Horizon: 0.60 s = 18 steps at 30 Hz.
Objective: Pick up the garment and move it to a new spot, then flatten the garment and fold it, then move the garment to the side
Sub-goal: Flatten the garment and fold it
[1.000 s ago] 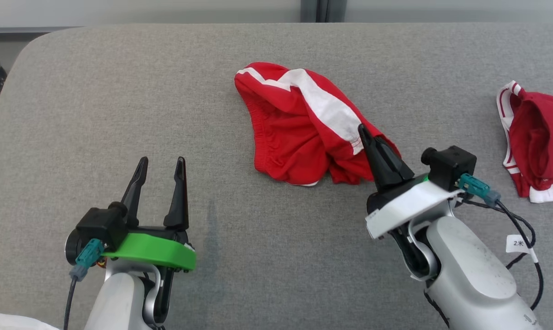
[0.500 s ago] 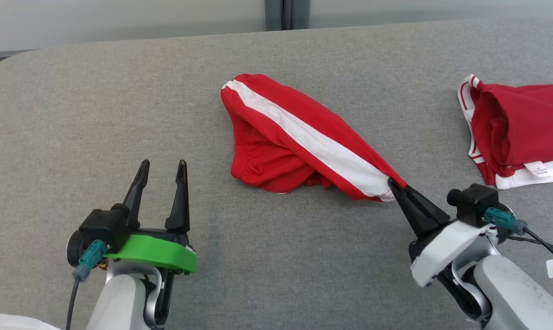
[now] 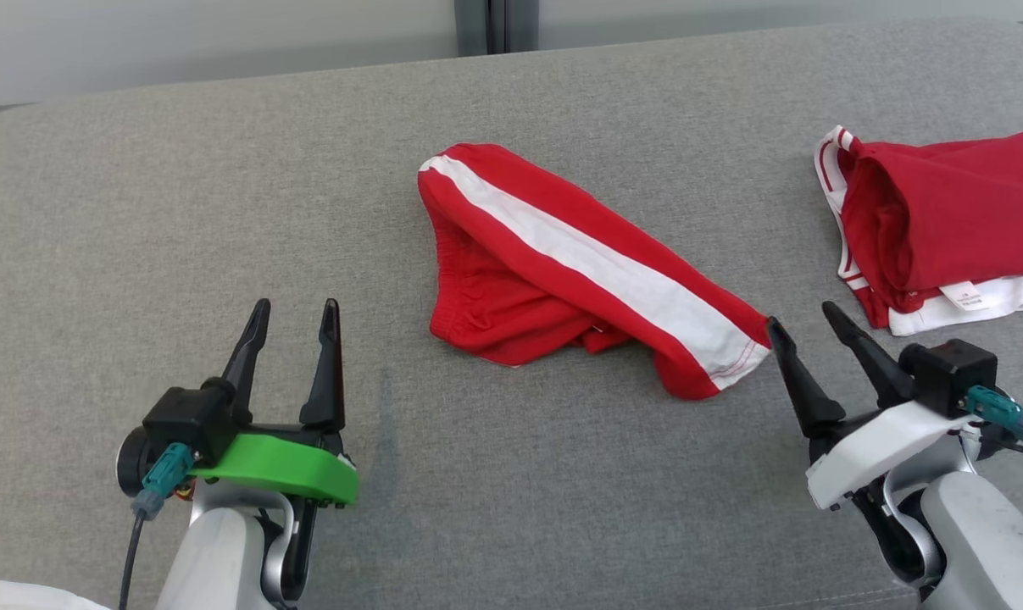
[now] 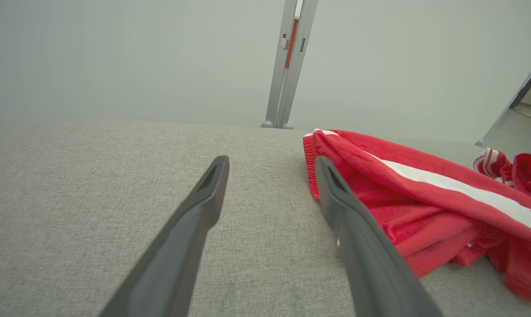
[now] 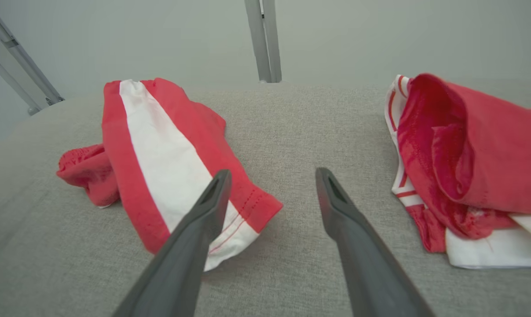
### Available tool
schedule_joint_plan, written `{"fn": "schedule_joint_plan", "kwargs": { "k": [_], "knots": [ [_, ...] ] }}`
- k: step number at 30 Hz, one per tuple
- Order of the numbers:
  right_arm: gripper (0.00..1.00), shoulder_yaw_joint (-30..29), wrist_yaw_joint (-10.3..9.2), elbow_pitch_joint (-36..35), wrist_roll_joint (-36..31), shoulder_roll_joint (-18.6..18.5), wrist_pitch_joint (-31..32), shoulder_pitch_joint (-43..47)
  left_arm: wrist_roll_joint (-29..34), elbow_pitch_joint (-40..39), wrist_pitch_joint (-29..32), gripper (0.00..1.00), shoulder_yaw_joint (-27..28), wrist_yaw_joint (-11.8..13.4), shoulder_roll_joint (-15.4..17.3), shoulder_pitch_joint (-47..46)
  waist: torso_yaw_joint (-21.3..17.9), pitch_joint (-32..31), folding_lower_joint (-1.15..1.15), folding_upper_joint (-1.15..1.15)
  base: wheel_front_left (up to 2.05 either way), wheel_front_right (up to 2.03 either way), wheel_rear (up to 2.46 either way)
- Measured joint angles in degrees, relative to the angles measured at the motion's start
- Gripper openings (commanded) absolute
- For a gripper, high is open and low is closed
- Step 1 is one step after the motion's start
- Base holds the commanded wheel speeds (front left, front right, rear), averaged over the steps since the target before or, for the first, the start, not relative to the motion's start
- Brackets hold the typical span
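- Grey fabric table (image 3: pixel 138 212) underneath.
- Rumpled garment (image 3: pixel 562 271): red shorts, one white side stripe, lying mid-table.
- Two red clothes in all; a folded pile (image 3: pixel 943 212) sits right of the garment.
- Two grippers, both spread, empty: left gripper (image 3: pixel 297 303) well left of the garment, right gripper (image 3: pixel 798 313) just beside its hem.

Head view: high, facing forward and down over grey table (image 3: pixel 180 212). Both wrist views: low, close to table surface, facing far wall (image 4: pixel 115 57). All three share red shorts (image 3: pixel 511 305) (folded pile (image 3: pixel 943 203) too, partly).
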Motion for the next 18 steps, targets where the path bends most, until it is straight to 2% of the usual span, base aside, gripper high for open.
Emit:
{"fn": "schedule_joint_plan", "kwargs": {
  "k": [7, 11, 13, 18],
  "knots": [
    [1.0, -8.37, -0.02, -3.94, -4.35, 7.19, -4.5, 4.36, 0.75, -0.68, 0.0, 1.0, 1.07, -0.1, 0.0, -0.07, -1.61, -0.3, 0.0, 0.0, 0.0, 0.0, 0.0],
    [1.0, -9.42, -0.01, -9.72, -8.47, 9.82, -4.86, 6.82, 0.73, -1.65, 0.0, 1.0, 1.33, -0.24, 0.0, -0.18, -2.03, -0.27, 0.0, 0.0, 0.0, 0.0, 0.0],
    [1.0, -10.38, 0.0, -11.73, -12.56, 10.12, -4.86, 7.44, 0.7, -1.94, 0.0, 1.0, 0.96, -0.24, 0.01, -0.23, -1.96, -0.19, 0.0, 0.0, 0.0, 0.0, 0.0],
    [1.0, -10.25, 0.01, -12.81, -17.78, 11.66, -4.86, 8.5, 0.69, -2.04, 0.0, 1.0, -0.07, -0.31, -0.02, -0.28, -1.41, -0.2, 0.0, 0.0, 0.0, 0.0, 0.0]
  ]
}}
